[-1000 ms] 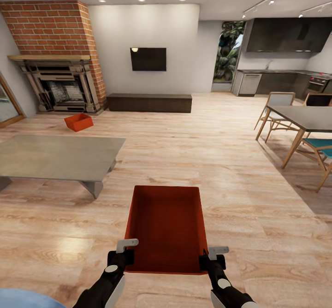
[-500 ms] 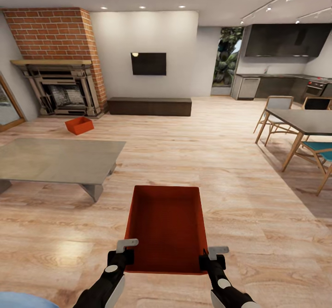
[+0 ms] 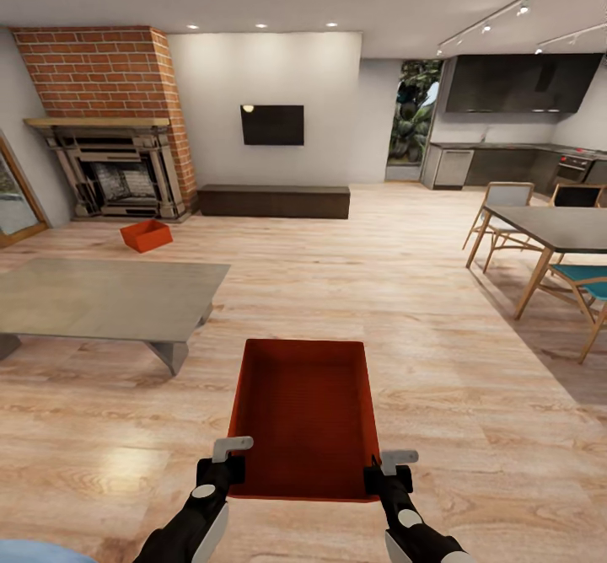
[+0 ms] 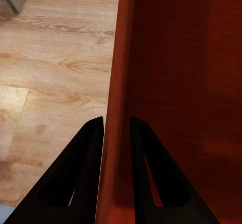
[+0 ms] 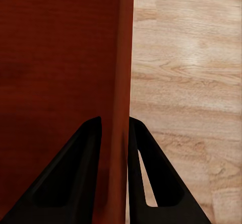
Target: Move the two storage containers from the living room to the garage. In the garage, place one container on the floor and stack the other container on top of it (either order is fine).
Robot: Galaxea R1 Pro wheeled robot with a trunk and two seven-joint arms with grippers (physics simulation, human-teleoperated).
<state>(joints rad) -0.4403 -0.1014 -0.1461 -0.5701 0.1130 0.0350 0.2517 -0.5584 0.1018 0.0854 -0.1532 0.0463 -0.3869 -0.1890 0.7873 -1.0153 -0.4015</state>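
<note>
Backing away is what the head view reads as: fireplace, far wall and low grey table all sit a touch lower and smaller than a second ago, so the whole picture has shifted and it is the robot travelling, not the furniture. Held container keeps exactly the same spot in front of the trunk, carried level above the wood-plank floor. Left gripper and right gripper each grip a near corner of its rim. Second container sits on the planks just in front of the hearth, well apart from the robot and untouched.

Left wrist view now: both dark fingers straddle the red-orange side wall, one inside, one outside, clamped tight on it.

Right wrist view: same story, fingers pinching the opposite wall, planks passing beside it.

My read: the carry is under way, still in the living room, with the garage nowhere in sight. One bin is secured, while the other awaits a return trip.
</note>
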